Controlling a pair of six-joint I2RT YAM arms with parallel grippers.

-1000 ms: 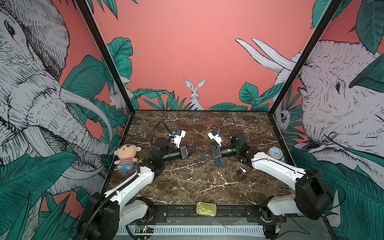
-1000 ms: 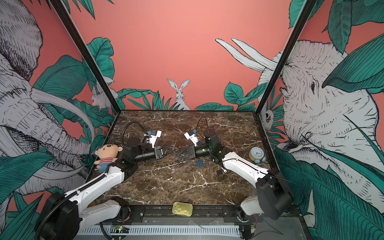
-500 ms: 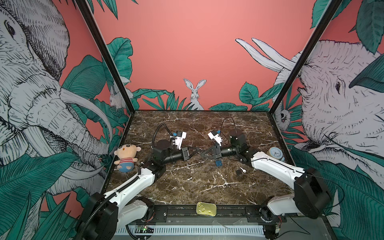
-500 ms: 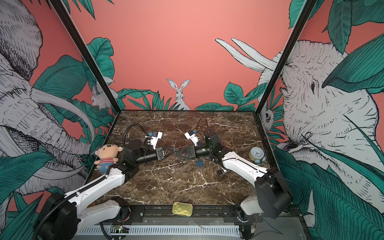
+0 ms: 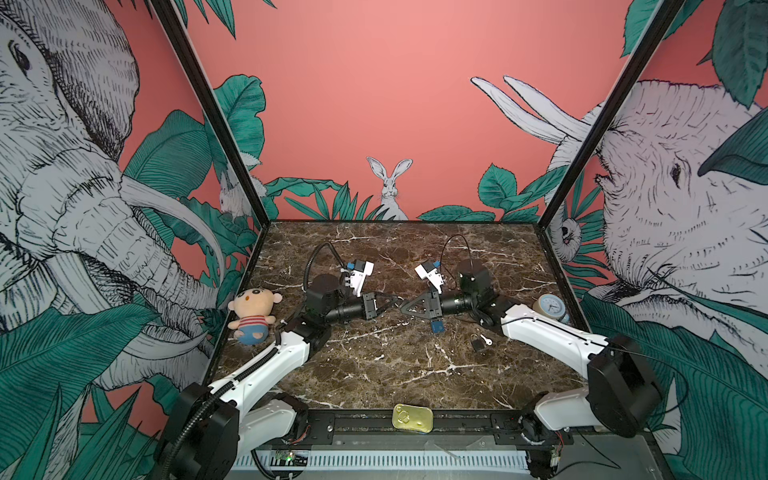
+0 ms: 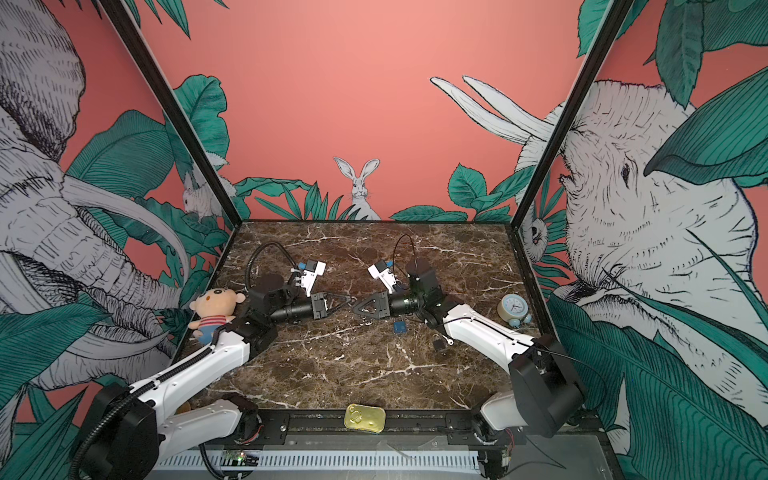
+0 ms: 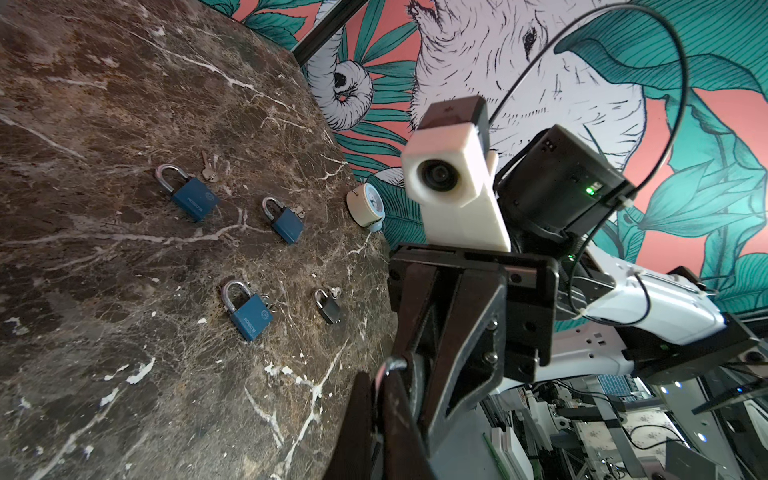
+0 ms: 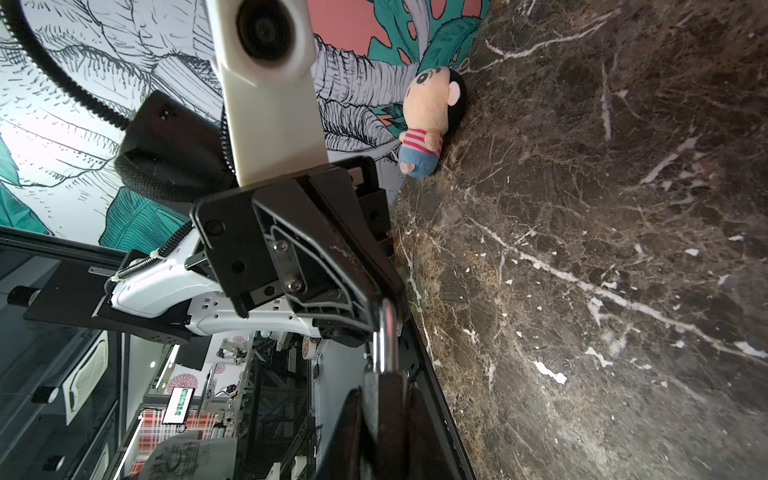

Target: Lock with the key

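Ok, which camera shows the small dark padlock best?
The left wrist view: the small dark padlock lies unobstructed, shackle and body distinct. Both top views show only a tiny dark shape. The right wrist view misses it.

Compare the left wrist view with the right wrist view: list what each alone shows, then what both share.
Left wrist only: three blue padlocks, a small dark padlock, an alarm clock, the right arm's camera. Right wrist only: the plush doll, the left arm's camera. Both: the marble table, the left claw, the right claw, a silver shackle where they meet.
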